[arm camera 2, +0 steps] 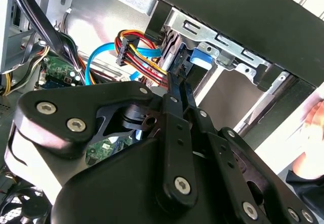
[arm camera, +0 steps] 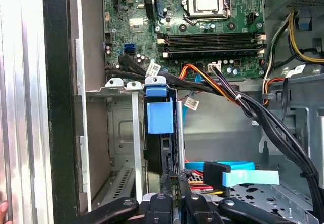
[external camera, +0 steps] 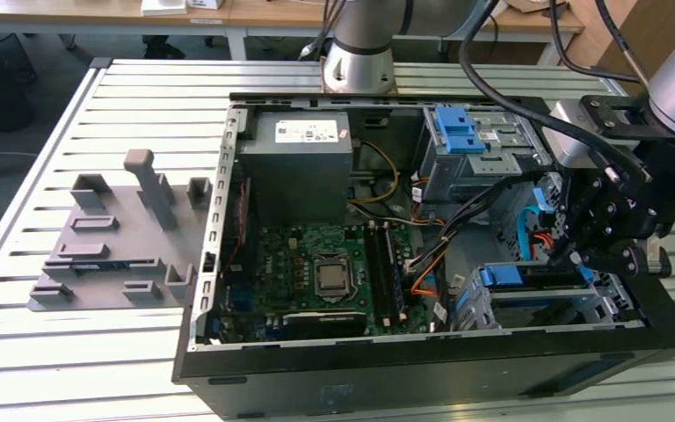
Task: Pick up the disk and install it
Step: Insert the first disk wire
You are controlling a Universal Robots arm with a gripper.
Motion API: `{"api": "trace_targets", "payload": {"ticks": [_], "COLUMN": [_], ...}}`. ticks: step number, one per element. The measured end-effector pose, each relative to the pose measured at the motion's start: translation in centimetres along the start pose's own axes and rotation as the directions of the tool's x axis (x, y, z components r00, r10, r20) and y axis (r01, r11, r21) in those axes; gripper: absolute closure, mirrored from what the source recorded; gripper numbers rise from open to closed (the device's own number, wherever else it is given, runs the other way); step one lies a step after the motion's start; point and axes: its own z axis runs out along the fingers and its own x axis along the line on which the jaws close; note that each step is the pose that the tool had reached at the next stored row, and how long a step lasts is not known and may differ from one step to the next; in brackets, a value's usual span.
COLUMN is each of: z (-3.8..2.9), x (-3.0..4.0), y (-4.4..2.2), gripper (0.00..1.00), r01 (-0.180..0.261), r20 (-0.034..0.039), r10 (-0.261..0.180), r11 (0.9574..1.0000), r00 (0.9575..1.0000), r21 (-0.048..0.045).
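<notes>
The disk (arm camera: 159,113) stands on edge in a slot of the drive cage (arm camera: 121,84). Its blue rail faces the camera in the first wrist view, straight ahead of the fingertips. It looks to be most of the way into the slot, so I judge the step in hand to be seating it, not carrying it.

Your gripper (arm camera: 175,179) is drawn narrow, with the tips nearly together against the disk's near edge. I cannot tell whether they pinch that edge or only press on it. If they are pressing, closed fingers make a firm pusher, which suits this step.

Drive along the line of the slot and nowhere else. The cage's sheet-metal guides sit just to either side of the blue rail, and any tilt of the hand will likely jam the rails against them. Go slowly and let the rails find their own stop. Forcing a skewed disk could bend a guide.

Mind the wiring beside the hand. A flat blue cable (arm camera: 238,176) lies just off one finger. A red, yellow and orange power lead (arm camera 2: 136,46) hangs close to the tips in the second wrist view. A thick black bundle (arm camera: 263,112) runs across farther out, between the hand and the motherboard (arm camera: 202,31). None of them should end up between the fingers and the disk.

On the other side of the hand, the black case wall (arm camera: 58,82) stands near the cage and leaves little room for the knuckles to swing.
</notes>
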Motion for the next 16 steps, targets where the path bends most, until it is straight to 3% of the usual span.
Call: {"api": "trace_targets", "payload": {"ticks": [16], "z": [0.16], "x": [0.20], "y": [-0.14], "gripper": [0.84], "r01": [0.000], "r20": [0.0008], "r10": [0.000], "r11": [1.0000], "r00": [1.0000], "r21": [-0.0062]}}
